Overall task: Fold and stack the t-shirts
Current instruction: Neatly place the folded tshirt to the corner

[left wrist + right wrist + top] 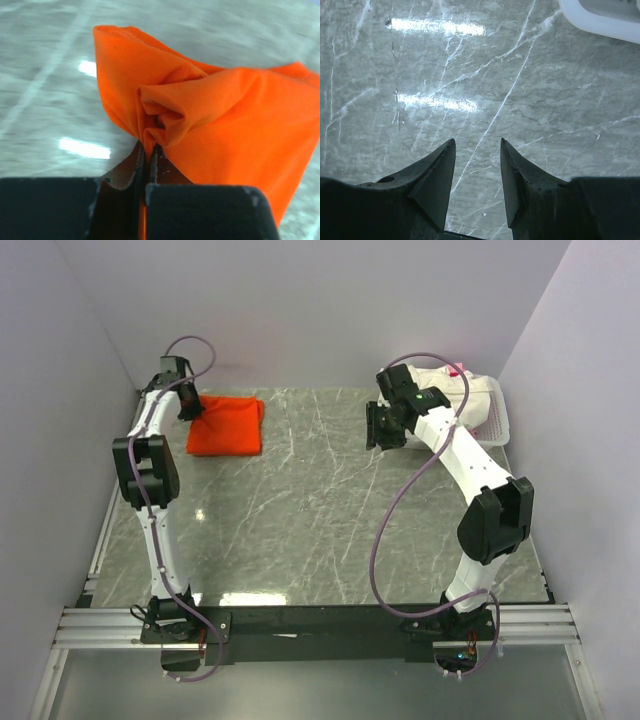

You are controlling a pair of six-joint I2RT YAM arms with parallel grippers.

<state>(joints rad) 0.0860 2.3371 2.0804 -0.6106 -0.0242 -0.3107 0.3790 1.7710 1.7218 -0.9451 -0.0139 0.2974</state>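
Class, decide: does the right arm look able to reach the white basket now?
Probably yes: the right gripper hangs open and empty, the basket close beside it, nothing between them.

No writing, label, brand, number or sign can be read anywhere in these three views.

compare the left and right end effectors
The left end effector is shut on the orange t-shirt; the right end effector is open and empty. The left is at the far left of the table, the right nearer the white basket. Both are black.
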